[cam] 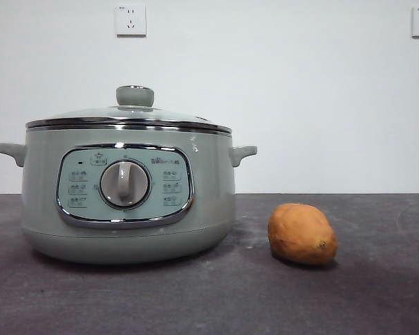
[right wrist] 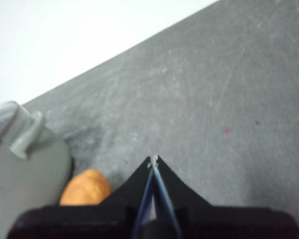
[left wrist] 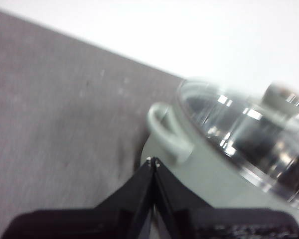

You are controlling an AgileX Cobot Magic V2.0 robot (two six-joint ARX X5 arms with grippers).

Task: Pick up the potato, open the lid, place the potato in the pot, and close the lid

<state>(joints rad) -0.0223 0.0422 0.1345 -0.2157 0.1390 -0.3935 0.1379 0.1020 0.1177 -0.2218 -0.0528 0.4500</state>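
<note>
The green pot (cam: pixel 129 202) sits on the dark table (cam: pixel 377 293) toward its left side, close to the back edge by the white wall (cam: pixel 300 91). The glass lid (cam: pixel 129 115) is on top of it. The potato (cam: pixel 302 234) lies on the table just to the right of the pot, not touching it. The left claw (left wrist: pixel 153 162) hangs above the table near a pot handle, closed tight and holding nothing. The right claw (right wrist: pixel 153 160) hangs above the table near the potato, also closed and holding nothing.
</note>
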